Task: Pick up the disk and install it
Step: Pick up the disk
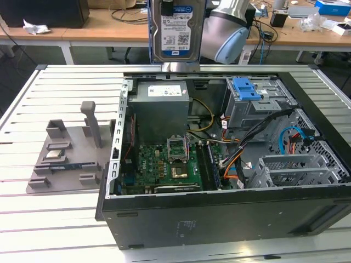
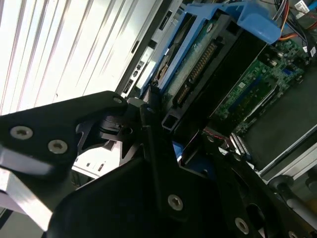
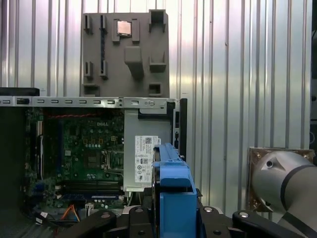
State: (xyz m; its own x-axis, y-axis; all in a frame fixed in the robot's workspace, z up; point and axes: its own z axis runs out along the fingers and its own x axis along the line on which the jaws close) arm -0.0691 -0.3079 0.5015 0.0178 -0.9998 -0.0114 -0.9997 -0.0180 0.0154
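Observation:
The disk (image 1: pixel 176 30), a silver hard drive with a white-and-blue label in blue carrier rails, hangs upright in the air above the back edge of the open computer case (image 1: pixel 219 211). In the second wrist view my gripper (image 2: pixel 163 116) has its black fingers closed against the disk (image 2: pixel 213 47). In the first wrist view the blue carrier of the disk (image 3: pixel 173 193) sticks out from between the fingers of the gripper (image 3: pixel 171 218). The drive bay (image 1: pixel 258 104) with a blue bracket on top sits at the case's back, toward the exterior view's right.
Inside the case are the power supply (image 1: pixel 162 107), the green motherboard (image 1: pixel 164 167) and loose cables (image 1: pixel 236 159). A grey fixture tray (image 1: pixel 66 156) with a small silver chip (image 1: pixel 55 154) lies on the slatted table (image 1: pixel 49 224) at the exterior view's left. Benches stand behind.

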